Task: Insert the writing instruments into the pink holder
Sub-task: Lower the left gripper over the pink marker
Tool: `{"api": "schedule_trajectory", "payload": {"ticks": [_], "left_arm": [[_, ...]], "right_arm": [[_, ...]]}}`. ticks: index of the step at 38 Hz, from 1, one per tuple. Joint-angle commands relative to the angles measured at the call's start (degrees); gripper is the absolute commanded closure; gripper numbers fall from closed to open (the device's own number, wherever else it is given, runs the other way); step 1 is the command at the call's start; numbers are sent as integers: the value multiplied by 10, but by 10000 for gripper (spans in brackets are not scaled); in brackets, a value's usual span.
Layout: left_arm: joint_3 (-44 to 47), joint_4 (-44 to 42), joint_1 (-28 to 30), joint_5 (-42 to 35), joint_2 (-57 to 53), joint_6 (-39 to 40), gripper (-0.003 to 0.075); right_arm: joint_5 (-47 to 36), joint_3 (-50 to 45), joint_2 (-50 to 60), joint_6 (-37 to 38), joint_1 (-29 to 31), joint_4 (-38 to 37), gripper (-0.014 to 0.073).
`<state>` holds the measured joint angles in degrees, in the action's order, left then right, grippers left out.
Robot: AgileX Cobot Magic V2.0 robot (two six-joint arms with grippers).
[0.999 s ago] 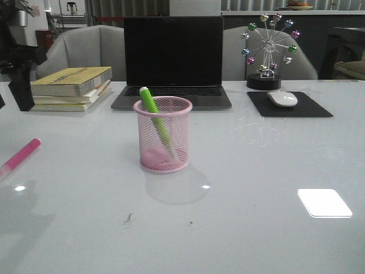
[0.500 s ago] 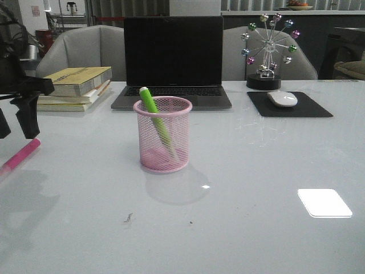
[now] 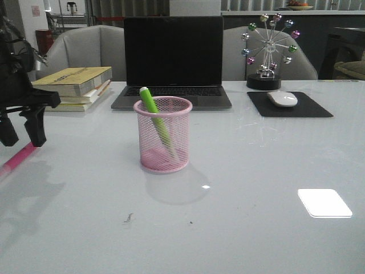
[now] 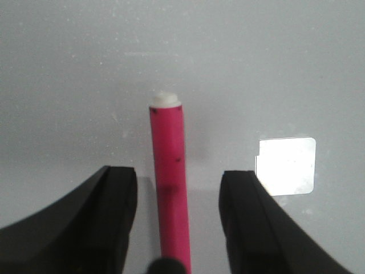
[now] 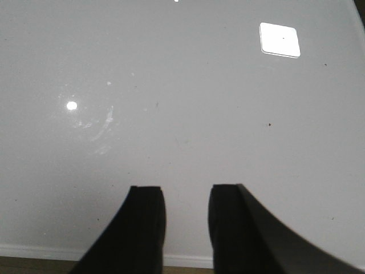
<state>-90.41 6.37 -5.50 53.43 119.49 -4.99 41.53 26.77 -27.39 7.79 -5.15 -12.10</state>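
The left gripper (image 3: 21, 136) hangs low at the table's left edge, fingers spread wide astride the hot pink marker (image 4: 170, 188) lying flat on the glossy white table (image 3: 256, 171), not touching it. The bright green marker (image 3: 154, 114) leans inside the light pink wire-mesh cup (image 3: 163, 135) mid-table. The right gripper (image 5: 185, 220) hovers over bare tabletop, fingers parted, empty.

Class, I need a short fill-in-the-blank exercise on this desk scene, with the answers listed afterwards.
1. The green marker stands inside the pink ____.
2. The pink marker lies on the table between the open fingers of the ____ gripper.
3. The computer mouse rests on a black ____.
4. The laptop screen is ____.

Answers: holder; left; mouse pad; dark
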Motion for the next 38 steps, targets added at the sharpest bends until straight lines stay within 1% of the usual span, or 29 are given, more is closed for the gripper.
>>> {"api": "schedule_trajectory", "payload": {"ticks": [1, 20, 29, 32, 38], "left_arm": [[-17, 5, 0, -9, -22, 0, 313], [-17, -5, 0, -9, -2, 0, 313], [-17, -5, 0, -1, 9, 0, 316], [-17, -5, 0, 10, 12, 0, 338], [-17, -7, 0, 41, 28, 0, 450]], "right_arm": [[-28, 16, 0, 0, 3, -15, 263], [-28, 16, 0, 0, 3, -16, 263], [-27, 16, 0, 0, 3, -28, 263], [-26, 16, 0, 0, 3, -29, 263], [-26, 16, 0, 0, 3, -29, 263]]}}
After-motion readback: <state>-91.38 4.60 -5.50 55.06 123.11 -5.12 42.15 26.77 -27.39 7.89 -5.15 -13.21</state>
